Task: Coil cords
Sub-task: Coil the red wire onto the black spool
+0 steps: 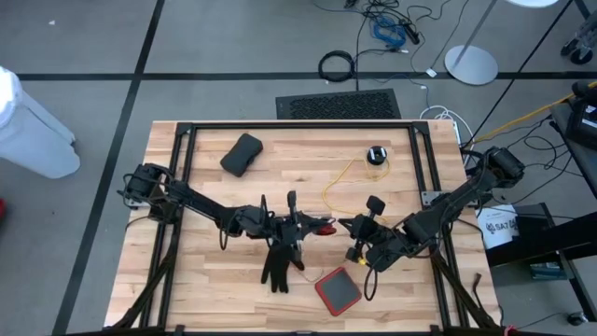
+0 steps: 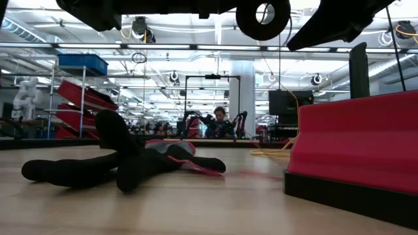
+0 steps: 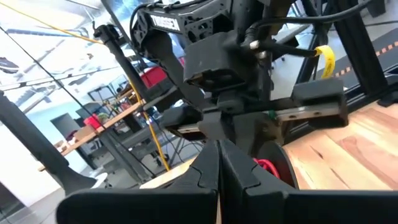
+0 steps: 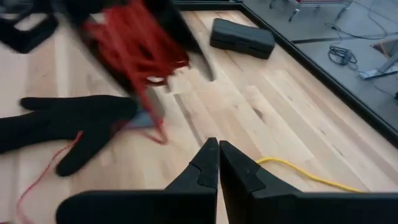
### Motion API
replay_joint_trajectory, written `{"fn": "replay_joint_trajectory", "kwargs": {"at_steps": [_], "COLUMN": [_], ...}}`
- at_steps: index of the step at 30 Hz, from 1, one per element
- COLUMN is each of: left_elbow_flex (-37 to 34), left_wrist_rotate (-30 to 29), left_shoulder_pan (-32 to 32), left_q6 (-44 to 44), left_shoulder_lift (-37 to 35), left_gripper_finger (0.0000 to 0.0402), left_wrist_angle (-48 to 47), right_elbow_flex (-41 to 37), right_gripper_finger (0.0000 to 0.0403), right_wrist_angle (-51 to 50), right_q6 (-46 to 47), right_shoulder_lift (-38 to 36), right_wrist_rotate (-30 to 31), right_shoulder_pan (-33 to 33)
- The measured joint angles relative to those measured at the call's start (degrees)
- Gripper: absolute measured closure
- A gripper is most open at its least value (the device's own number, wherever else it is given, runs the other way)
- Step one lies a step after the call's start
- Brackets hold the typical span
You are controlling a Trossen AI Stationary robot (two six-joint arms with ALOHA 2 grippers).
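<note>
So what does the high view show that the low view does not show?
Only the high view shows the yellow cord joined to its black puck, the black case and both shut grippers, left and right, near the table's middle. Only the low view shows the room behind, with a seated person. Both show the black glove and the red tray.

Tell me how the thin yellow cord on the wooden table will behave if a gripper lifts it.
The thin yellow cord lies in loose curves, so it probably droops limply. Its small black round puck would likely drag behind. Being so thin, it may slip from shut fingers.

Dark jointed arms, black tapered fingers
</note>
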Motion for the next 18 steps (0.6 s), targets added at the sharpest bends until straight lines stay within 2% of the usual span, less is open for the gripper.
{"fn": "replay_joint_trajectory", "kwargs": {"at_steps": [4,8,12,18], "left_elbow_flex": [0.00,0.00,0.00,0.02], "left_wrist_rotate": [-0.02,-0.02,-0.42,-0.68], "left_shoulder_pan": [0.03,0.04,0.04,0.04], "left_q6": [0.68,1.06,1.06,1.08], "left_shoulder_lift": [0.00,0.00,0.00,0.00], "left_gripper_finger": [0.0401,0.0401,0.0401,0.0401], "left_wrist_angle": [-0.41,-0.25,-0.34,-0.42], "right_elbow_flex": [0.00,0.00,0.00,0.00], "right_gripper_finger": [0.0403,0.0395,0.0362,0.0305], "right_wrist_angle": [2.97,5.76,6.37,12.86], "right_q6": [0.49,0.60,3.20,3.69], "right_shoulder_lift": [1.56,6.54,10.90,14.34], "right_wrist_rotate": [-0.78,0.44,4.38,4.33], "right_shoulder_pan": [2.13,2.64,2.64,2.64]}}
